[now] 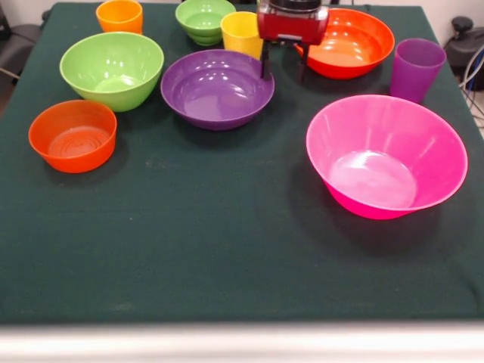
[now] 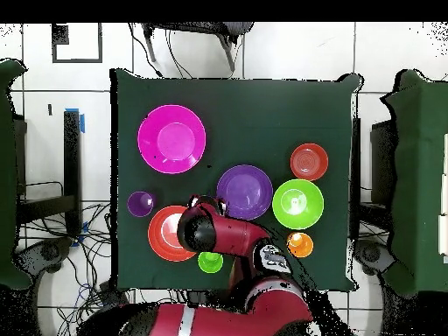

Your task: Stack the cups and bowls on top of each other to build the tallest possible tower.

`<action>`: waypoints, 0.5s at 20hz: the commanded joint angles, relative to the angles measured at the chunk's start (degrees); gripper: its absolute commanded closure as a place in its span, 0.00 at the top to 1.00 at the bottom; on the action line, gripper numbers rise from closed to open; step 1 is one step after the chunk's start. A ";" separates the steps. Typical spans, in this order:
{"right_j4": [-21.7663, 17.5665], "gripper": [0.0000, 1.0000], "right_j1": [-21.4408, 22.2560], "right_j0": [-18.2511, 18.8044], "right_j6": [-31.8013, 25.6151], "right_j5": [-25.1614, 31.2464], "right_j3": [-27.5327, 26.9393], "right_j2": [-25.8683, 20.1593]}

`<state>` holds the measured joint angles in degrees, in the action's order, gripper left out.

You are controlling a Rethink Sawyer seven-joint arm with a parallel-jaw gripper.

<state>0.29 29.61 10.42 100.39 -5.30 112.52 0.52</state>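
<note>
Evidently no tower is begun: every bowl and cup sits apart on the table [image 1: 227, 249], while the gripper [image 1: 284, 72] hangs empty, fingers parted

Nothing stacked: large glossy pink plastic bowl [image 1: 386, 155] upright, alone at front right; wide purple bowl [image 1: 217, 87] mid-table beside light green bowl [image 1: 112, 69]; small orange-red bowl [image 1: 72, 134] front left; purple tumbler [image 1: 417, 69] beside wide orange-red bowl [image 1: 349, 41]; orange cup [image 1: 119, 15], ribbed green bowl [image 1: 204, 19], yellow cup [image 1: 241, 33] along the far edge.
</note>
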 commanded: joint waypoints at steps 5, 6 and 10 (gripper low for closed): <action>2.27 1.00 10.50 -2.33 9.79 9.51 1.52 -2.22; 2.52 1.00 11.45 -2.59 9.95 10.41 1.56 -2.10; 3.63 1.00 14.89 -3.59 9.71 16.09 0.59 -1.68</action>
<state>1.09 39.04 8.39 101.47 -0.60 112.95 0.63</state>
